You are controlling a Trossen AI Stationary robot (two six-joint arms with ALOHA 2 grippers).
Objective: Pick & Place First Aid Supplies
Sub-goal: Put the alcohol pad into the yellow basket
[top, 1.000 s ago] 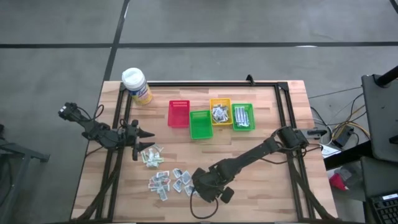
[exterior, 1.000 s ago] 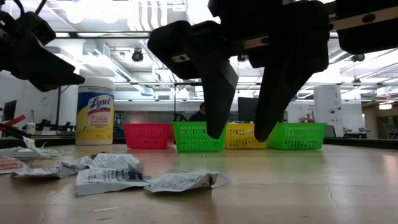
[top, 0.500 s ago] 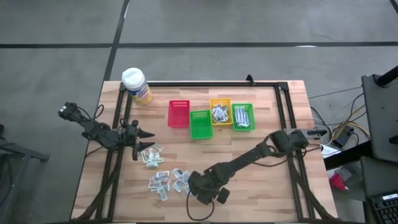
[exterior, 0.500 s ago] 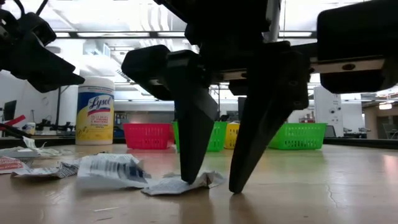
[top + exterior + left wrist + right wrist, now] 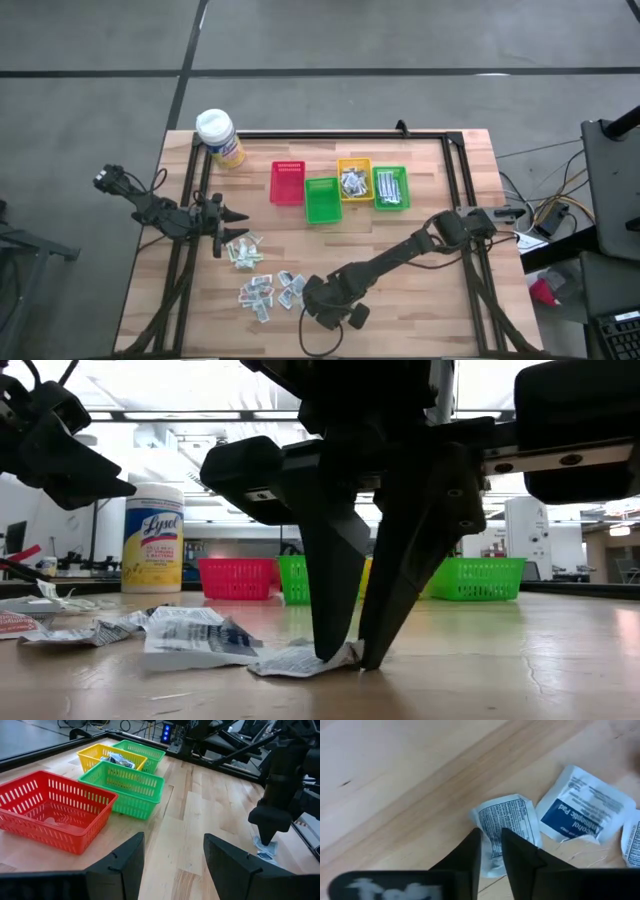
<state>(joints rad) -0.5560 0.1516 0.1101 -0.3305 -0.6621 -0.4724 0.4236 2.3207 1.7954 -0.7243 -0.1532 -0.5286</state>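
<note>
The first aid supplies (image 5: 268, 290) are small flat packets scattered on the wooden table at the near left, with a few more (image 5: 243, 250) farther back. My right gripper (image 5: 318, 302) stands at the right side of the scatter, pointing steeply down, closing on a white printed packet (image 5: 507, 820). A blue-and-white packet (image 5: 582, 812) lies flat beside it. My left gripper (image 5: 235, 215) hovers open at the table's left, holding nothing, its fingers (image 5: 125, 862) wide apart. My right gripper has one end of the white packet (image 5: 345, 655) between its two fingertips. The fingers come from above, slanting down, and are still a little apart at the packet's edge (image 5: 492, 851). The packet still lies on the table, its other end (image 5: 270, 665) flat on the wood.
Four small bins stand in a row at the back middle: red (image 5: 288, 183), green (image 5: 322, 200), yellow (image 5: 353, 180) and green (image 5: 390, 188), the last two with packets inside. A yellow wipes bottle (image 5: 220, 137) stands at the back left. Bare wood lies on the right.
My right gripper has come down onto the table and a little toward the left, to the packets. Its fingers then began to draw together on the end of the crinkled white packet. The packet stays on the table.
</note>
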